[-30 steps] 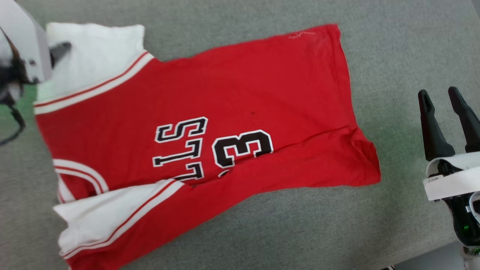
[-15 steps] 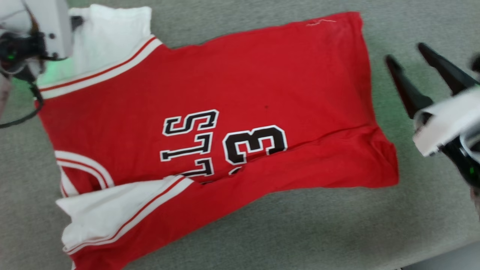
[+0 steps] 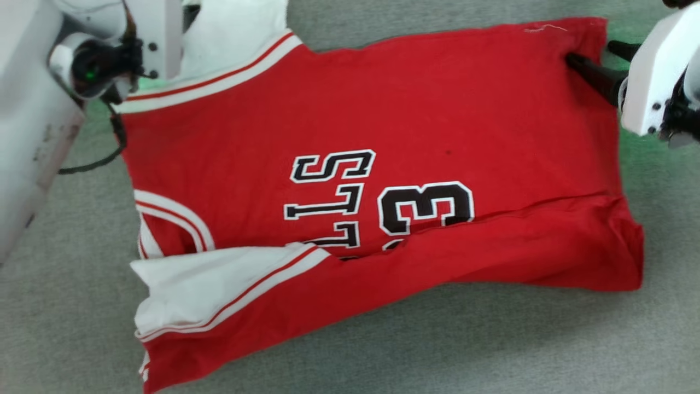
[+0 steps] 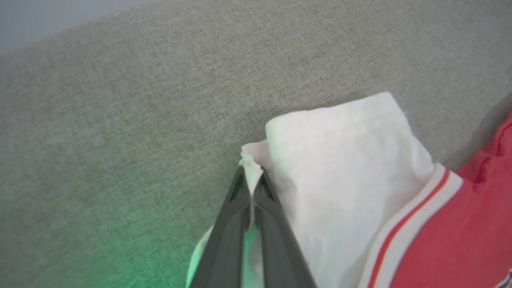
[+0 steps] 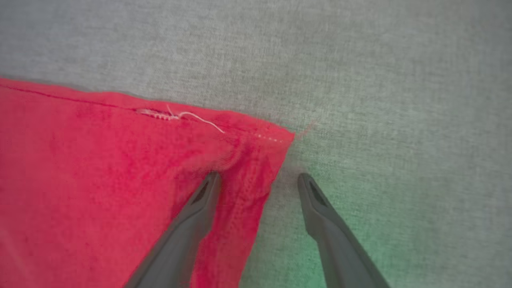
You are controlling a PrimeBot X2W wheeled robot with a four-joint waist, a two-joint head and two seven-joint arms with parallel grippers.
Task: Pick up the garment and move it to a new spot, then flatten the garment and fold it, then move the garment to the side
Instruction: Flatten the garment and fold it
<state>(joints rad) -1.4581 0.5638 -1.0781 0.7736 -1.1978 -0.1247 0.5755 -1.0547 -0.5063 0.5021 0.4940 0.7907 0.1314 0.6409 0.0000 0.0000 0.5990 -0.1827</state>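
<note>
Our left claw (image 4: 251,176) has gone from spread to pinching the white sleeve (image 4: 340,160) of the garment (image 3: 383,109), which lies number-up on the grey tabletop (image 3: 437,350). Our right claw (image 5: 259,176) has come up to the hem corner (image 5: 280,138) and straddles it, fingers spread, so we judge the lift awaits that second grip. The folded-over near side hides part of the number, and the head view cuts off that sleeve's top.
</note>
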